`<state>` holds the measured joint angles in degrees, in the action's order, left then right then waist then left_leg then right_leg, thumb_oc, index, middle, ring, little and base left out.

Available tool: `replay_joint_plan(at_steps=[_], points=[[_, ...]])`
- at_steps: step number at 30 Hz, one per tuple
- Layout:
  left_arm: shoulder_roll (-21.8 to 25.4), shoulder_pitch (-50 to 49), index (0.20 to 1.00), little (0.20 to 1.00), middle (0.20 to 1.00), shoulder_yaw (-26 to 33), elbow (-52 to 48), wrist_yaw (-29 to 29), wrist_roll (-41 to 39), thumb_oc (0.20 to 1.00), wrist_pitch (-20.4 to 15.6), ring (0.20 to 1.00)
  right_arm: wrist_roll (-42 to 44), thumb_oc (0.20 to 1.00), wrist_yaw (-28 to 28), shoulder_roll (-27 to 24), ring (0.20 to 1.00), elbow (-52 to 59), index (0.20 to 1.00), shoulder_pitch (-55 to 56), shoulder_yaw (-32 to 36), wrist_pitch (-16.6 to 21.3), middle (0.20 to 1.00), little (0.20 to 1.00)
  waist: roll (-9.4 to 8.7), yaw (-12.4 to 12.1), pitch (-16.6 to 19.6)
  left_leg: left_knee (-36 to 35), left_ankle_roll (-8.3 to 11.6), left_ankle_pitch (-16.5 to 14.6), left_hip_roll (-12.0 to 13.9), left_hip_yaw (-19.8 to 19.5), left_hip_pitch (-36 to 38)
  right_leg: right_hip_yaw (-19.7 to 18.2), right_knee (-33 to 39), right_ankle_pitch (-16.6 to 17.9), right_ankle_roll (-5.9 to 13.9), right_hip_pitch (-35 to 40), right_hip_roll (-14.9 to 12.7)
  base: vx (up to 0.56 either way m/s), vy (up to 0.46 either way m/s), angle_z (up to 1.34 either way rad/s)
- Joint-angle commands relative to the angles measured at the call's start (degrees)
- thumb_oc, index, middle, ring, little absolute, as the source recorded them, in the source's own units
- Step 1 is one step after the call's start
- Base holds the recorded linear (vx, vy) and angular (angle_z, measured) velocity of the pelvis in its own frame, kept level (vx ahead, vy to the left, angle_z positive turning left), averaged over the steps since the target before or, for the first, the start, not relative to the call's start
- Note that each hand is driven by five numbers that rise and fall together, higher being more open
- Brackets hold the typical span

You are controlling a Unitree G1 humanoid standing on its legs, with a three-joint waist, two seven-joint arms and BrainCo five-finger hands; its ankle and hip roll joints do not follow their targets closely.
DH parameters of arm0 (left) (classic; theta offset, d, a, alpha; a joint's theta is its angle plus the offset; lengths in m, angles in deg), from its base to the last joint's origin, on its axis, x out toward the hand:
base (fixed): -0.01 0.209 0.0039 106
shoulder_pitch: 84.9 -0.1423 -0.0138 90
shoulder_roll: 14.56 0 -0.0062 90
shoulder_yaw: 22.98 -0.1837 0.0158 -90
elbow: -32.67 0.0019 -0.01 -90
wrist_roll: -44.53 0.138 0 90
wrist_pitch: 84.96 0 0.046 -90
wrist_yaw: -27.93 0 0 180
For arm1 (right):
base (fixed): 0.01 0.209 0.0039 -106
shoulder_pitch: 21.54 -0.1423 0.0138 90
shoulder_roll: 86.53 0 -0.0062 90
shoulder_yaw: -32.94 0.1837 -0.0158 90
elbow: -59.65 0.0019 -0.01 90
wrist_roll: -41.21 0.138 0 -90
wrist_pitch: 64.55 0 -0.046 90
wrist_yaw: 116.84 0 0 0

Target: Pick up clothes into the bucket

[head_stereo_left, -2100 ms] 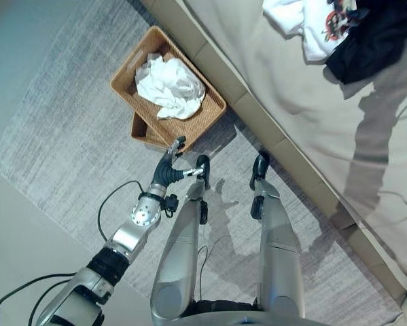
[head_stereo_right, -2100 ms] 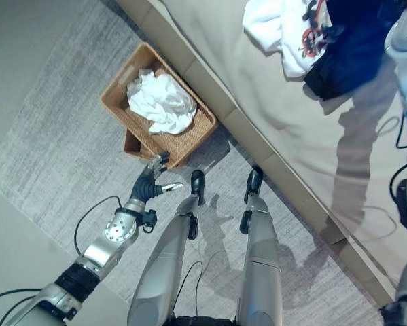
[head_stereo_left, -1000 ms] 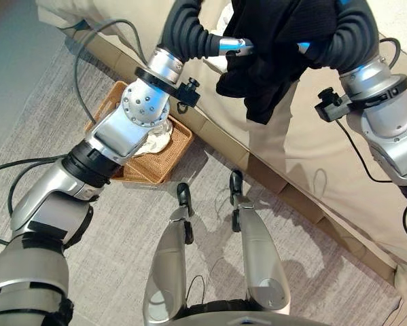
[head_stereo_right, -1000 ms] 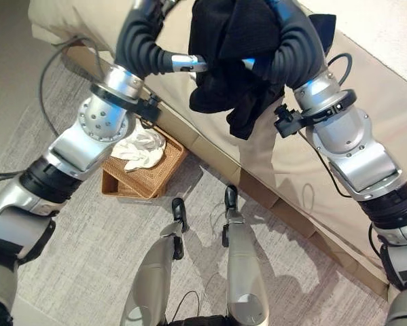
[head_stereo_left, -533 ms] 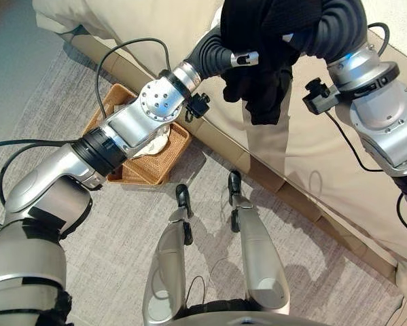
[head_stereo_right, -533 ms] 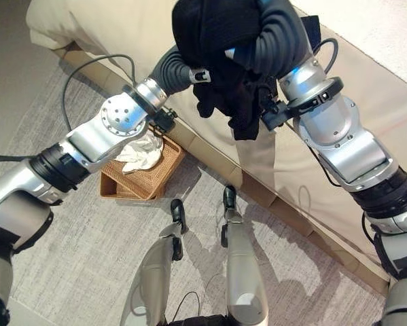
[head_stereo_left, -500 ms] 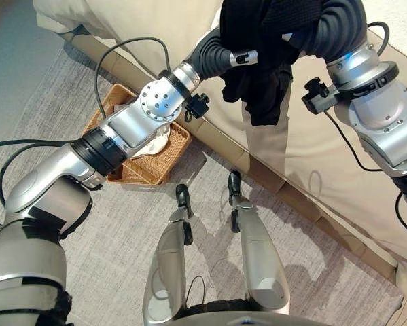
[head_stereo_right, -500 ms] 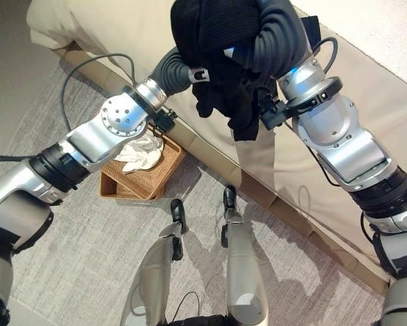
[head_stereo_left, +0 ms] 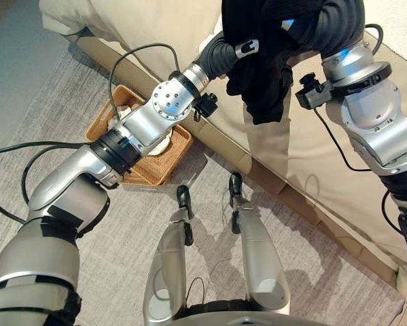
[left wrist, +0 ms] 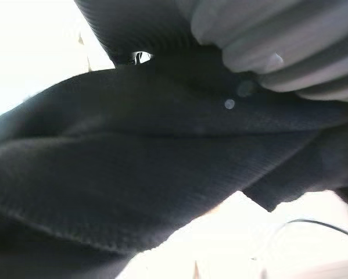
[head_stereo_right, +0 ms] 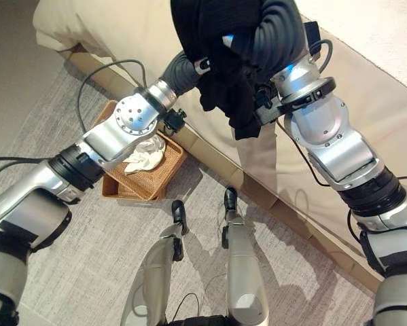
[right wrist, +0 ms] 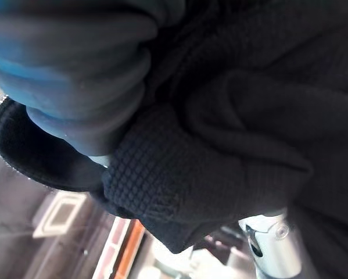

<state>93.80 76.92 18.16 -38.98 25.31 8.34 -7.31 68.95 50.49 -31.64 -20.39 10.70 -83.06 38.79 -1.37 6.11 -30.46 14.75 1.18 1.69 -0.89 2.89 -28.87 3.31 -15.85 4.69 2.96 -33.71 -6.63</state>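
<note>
Since half a second ago the left arm has barely moved, over the wicker basket (head_stereo_left: 149, 170); the black garment (head_stereo_left: 261, 75) hangs bunched between both raised wrists above the bed (head_stereo_left: 312, 163), lifted for carrying. Both hands' fingers are buried in cloth, grip unclear

— Inspector: Any text, labels or numbers legible from your station?

— Operator: None I can read. The black garment (head_stereo_left: 261, 61), wicker basket (head_stereo_left: 149, 173) and bed (head_stereo_left: 325, 163) carry no readable markings.
</note>
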Motion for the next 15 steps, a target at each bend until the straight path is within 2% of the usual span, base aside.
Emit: replay_joint_plan(at_steps=[1,6,7,8,9,12,13,14,15], points=[[-2.4,2.1,0.2,0.2,0.2,-2.9,-4.2,4.6,-9.1,0.2,-0.4,0.2,4.7,0.2,5.9,7.5,0.2,10.3,0.2,-7.0,-1.4,6.9,0.2,0.2,-2.51,0.8,4.1,2.4,0.8,-1.0,0.7,-4.8,-0.9,1.9,-0.4,-2.7,2.89,3.7,-1.2,0.0,0.0,0.0],[1.5,2.8,0.2,0.2,0.2,-4.1,-7.8,6.5,-13.6,0.2,-1.1,0.2,5.5,0.2,6.7,6.2,0.2,10.0,0.2,-6.6,-2.2,7.0,0.2,0.2,-2.53,0.8,4.5,2.5,0.89,-1.0,0.6,-4.8,-1.0,1.7,-0.3,-2.5,2.85,3.5,-1.1,0.0,0.0,0.0],[3.3,1.8,0.2,0.2,0.2,-3.4,-9.3,6.7,-15.1,0.2,-1.7,0.2,5.4,0.539,6.5,5.8,0.539,9.7,0.539,-6.1,-1.9,7.0,0.539,0.539,-2.52,0.8,4.7,2.6,0.89,-1.1,0.6,-4.8,-1.1,1.7,-0.3,-2.5,2.81,3.5,-1.1,0.0,0.0,0.0],[4.2,1.1,0.2,0.2,0.2,-2.7,-9.9,6.5,-15.5,0.2,-2.1,0.2,5.1,0.815,6.3,5.6,0.815,9.5,0.815,-5.6,-1.6,7.0,0.815,0.815,-2.54,0.7,4.7,2.6,0.89,-1.1,0.6,-4.8,-1.0,1.6,-0.3,-2.5,2.8,3.6,-1.1,0.0,0.0,0.0],[5.1,0.3,0.2,0.2,0.2,-1.9,-10.5,6.5,-15.9,0.2,-2.2,0.2,4.7,1.0,6.0,5.5,1.0,9.3,1.0,-5.1,-1.1,6.9,1.0,1.0,-2.56,0.6,4.8,2.7,0.87,-1.2,0.6,-4.9,-1.0,1.7,-0.4,-2.5,2.79,3.6,-1.1,0.0,0.0,0.0],[6.5,-4.4,0.2,0.2,0.2,3.4,-11.2,5.5,-18.9,0.2,-3.1,0.2,4.0,1.0,5.4,4.6,1.0,8.5,1.0,-3.7,0.3,6.7,1.0,1.0,-2.76,0.2,4.8,3.0,0.88,-1.3,0.5,-5.0,-1.1,1.6,-0.5,-2.5,2.73,3.6,-1.2,0.0,0.0,0.0],[6.5,-4.5,0.2,0.2,0.2,3.5,-11.2,5.5,-18.9,0.2,-3.1,0.2,4.0,1.0,5.4,4.6,1.0,8.5,1.0,-3.7,0.2,6.7,1.0,1.0,-2.72,0.3,4.9,3.0,0.88,-1.3,0.5,-5.0,-1.1,1.6,-0.5,-2.5,2.73,3.6,-1.2,0.0,0.0,0.0],[7.4,-9.3,0.2,0.2,0.2,8.6,-12.1,4.9,-21.2,0.2,-3.8,0.2,3.8,1.0,4.9,4.7,1.0,8.0,1.0,-1.9,1.8,6.6,1.0,1.0,-2.69,0.0,4.9,3.3,0.84,-1.5,0.4,-5.0,-1.2,1.5,-0.6,-2.6,2.64,3.5,-1.2,0.0,0.0,0.0],[6.9,-11.3,0.2,0.2,0.2,11.0,-12.1,4.5,-22.5,0.2,-4.0,0.2,3.8,1.0,4.8,4.8,1.0,7.6,1.0,-1.3,2.4,6.6,1.0,1.0,-2.76,-0.2,4.8,3.5,0.81,-1.5,0.4,-5.1,-1.3,1.5,-0.7,-2.6,2.59,3.5,-1.2,-0.02,0.008,-0.05]])
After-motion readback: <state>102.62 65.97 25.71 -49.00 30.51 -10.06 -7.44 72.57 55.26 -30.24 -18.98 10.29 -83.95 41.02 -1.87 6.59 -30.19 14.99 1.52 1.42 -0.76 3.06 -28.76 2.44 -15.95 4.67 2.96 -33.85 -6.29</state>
